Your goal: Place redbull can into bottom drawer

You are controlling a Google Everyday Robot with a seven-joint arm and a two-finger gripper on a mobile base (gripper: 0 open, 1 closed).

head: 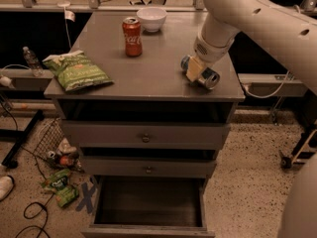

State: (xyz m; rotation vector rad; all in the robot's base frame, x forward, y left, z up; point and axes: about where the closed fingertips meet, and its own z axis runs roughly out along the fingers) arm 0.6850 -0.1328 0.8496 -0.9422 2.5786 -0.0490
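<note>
The redbull can [210, 78], blue and silver, lies on its side on the right part of the grey cabinet top [148, 68], near the front right corner. My gripper [194, 69] reaches down from the white arm at the upper right. It sits right at the can's middle and covers part of it. The bottom drawer [148, 230] is pulled open below, with a dark empty interior. The two shallower drawers above it are shut.
A red Coca-Cola can [132, 36] and a white bowl [151, 19] stand at the back of the top. A green chip bag [77, 71] lies at the front left. Litter and cables [59, 182] lie on the floor left of the cabinet.
</note>
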